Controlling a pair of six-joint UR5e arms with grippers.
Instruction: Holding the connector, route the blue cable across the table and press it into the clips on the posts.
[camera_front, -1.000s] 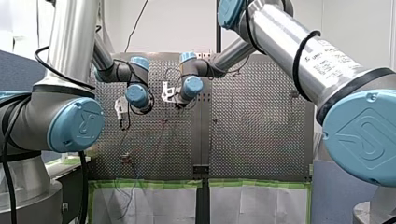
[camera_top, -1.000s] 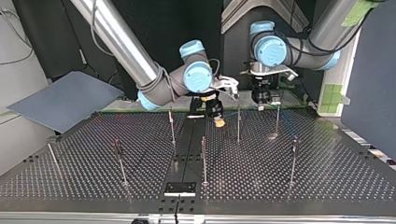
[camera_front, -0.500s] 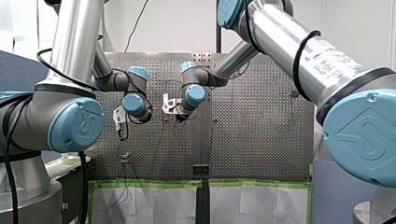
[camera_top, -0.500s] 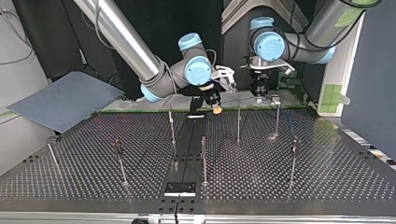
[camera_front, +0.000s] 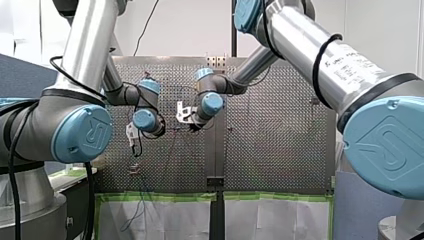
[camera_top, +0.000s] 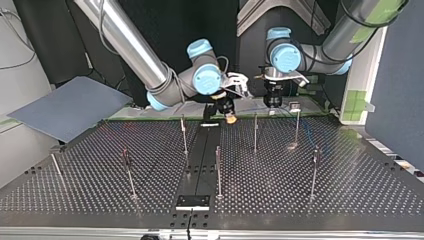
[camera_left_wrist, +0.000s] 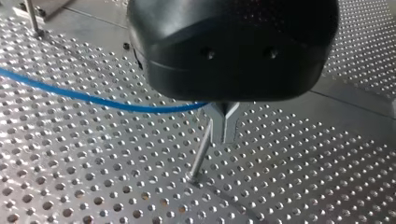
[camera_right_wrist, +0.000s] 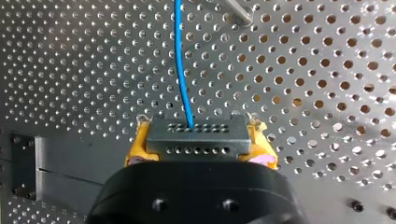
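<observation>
Our right hand (camera_right_wrist: 198, 130) points at the upright perforated panel, its yellow pads (camera_right_wrist: 136, 145) clamped on the connector (camera_right_wrist: 196, 140), with the blue cable (camera_right_wrist: 182, 60) running ahead. Our left hand (camera_left_wrist: 223, 122), just beside a post (camera_left_wrist: 200, 156), pinches that cable between closed metal fingers (camera_left_wrist: 230, 127).

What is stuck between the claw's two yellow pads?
The grey connector, pinched in my right claw, with the blue cable running out of it. The right wrist view shows it.
</observation>
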